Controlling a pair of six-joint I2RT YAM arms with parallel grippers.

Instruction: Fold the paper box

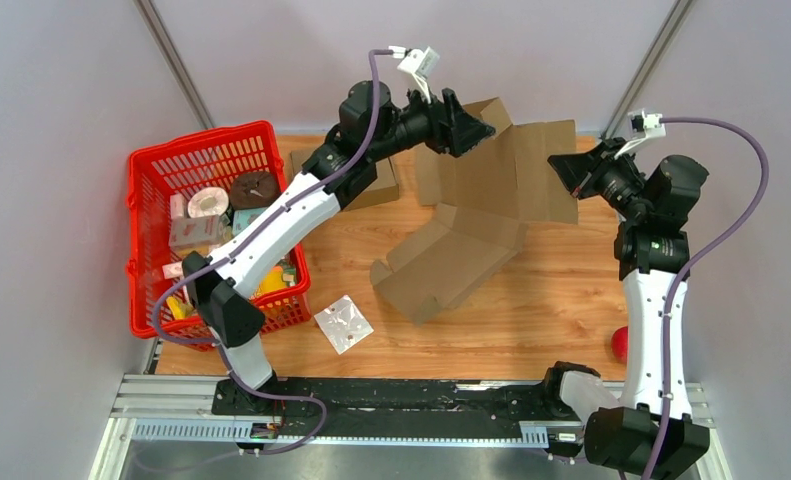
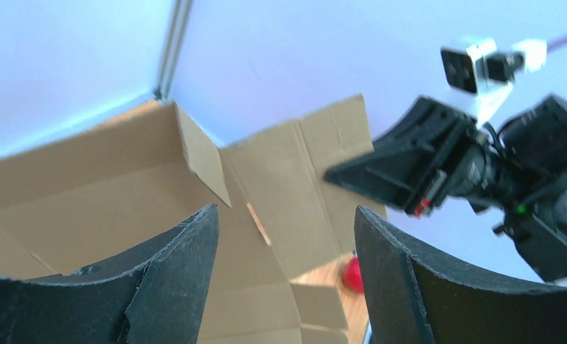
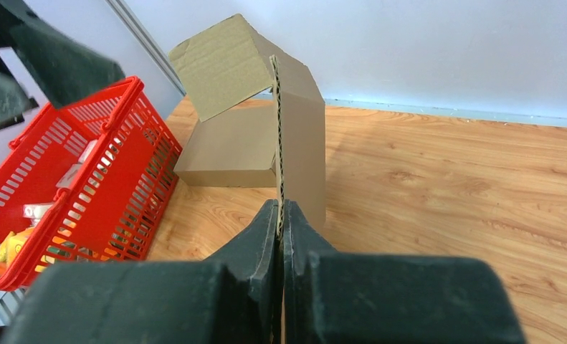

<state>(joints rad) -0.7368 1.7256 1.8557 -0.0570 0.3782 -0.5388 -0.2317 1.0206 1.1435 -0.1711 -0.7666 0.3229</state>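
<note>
The brown cardboard box (image 1: 471, 215) is unfolded and held up off the table at the back, its lower panels trailing down to the wood. My right gripper (image 1: 567, 172) is shut on the box's right edge; in the right wrist view the corrugated edge (image 3: 276, 143) runs between my closed fingers (image 3: 266, 236). My left gripper (image 1: 471, 125) is open at the box's upper left, above the panels. In the left wrist view the box (image 2: 122, 179) lies beyond my spread fingers (image 2: 187, 258), with nothing between them. The right gripper also shows there (image 2: 380, 172).
A red basket (image 1: 216, 225) full of small items stands at the left. A second cardboard piece (image 1: 381, 185) lies behind my left arm. A clear plastic packet (image 1: 343, 323) lies near the front. A red ball (image 1: 620, 343) sits at the right edge.
</note>
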